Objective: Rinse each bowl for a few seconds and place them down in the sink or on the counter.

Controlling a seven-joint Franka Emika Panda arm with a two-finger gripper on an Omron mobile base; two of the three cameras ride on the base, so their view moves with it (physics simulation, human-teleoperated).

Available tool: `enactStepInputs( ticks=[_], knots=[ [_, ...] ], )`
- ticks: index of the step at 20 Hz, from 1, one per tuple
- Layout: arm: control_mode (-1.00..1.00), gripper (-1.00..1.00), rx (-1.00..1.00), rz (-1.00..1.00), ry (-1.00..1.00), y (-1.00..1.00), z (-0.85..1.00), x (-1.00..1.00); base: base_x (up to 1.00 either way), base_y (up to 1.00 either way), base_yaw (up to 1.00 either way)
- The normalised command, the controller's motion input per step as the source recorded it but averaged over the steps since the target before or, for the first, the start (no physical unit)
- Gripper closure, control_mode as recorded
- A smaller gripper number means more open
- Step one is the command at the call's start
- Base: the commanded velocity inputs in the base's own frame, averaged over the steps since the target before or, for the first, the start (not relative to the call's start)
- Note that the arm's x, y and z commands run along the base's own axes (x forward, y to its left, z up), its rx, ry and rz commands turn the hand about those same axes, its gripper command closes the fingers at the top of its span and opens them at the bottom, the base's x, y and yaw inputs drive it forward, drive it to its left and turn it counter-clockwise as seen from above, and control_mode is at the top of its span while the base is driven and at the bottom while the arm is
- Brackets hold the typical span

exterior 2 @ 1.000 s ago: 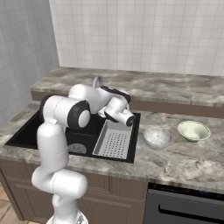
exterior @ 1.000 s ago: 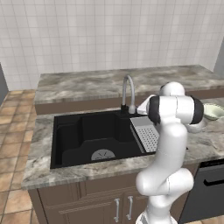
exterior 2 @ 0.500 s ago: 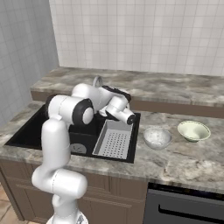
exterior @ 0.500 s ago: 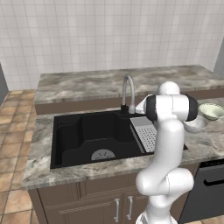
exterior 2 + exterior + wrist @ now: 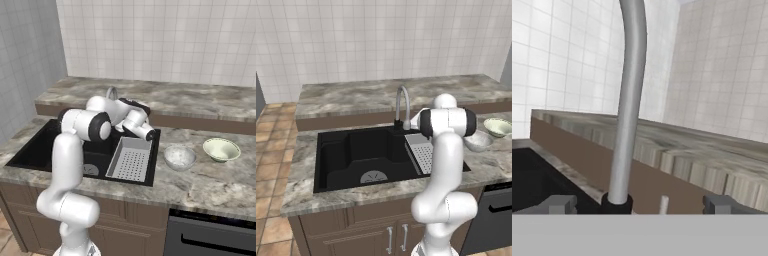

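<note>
From the left base view, both bowls sit on the counter (image 5: 356, 192) past the sink's (image 5: 368, 150) right edge, so no rinsing looks done yet.

The right base view shows the whitish bowl (image 5: 179, 156) and green bowl (image 5: 221, 149) clearly, and the grey tray (image 5: 130, 159).

In the hand view, the gripper (image 5: 639, 205) is wide open, empty, facing the faucet (image 5: 628, 100).
</note>
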Motion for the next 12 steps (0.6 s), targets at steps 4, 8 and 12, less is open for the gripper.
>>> enactStepInputs(
  ticks=[4, 8, 12],
  knots=[
    [-1.0, -1.0, 0.0, 0.0, 0.0, 0.0, -0.09, 0.25, 0.0, 0.0, 0.0],
    [-1.0, -1.0, 0.0, 0.0, 0.02, 0.0, -0.09, 0.23, 0.0, 0.0, 0.0],
    [-1.0, -1.0, 0.0, -0.01, 0.06, 0.0, -0.17, 0.21, 0.0, 0.0, 0.0]
  ],
)
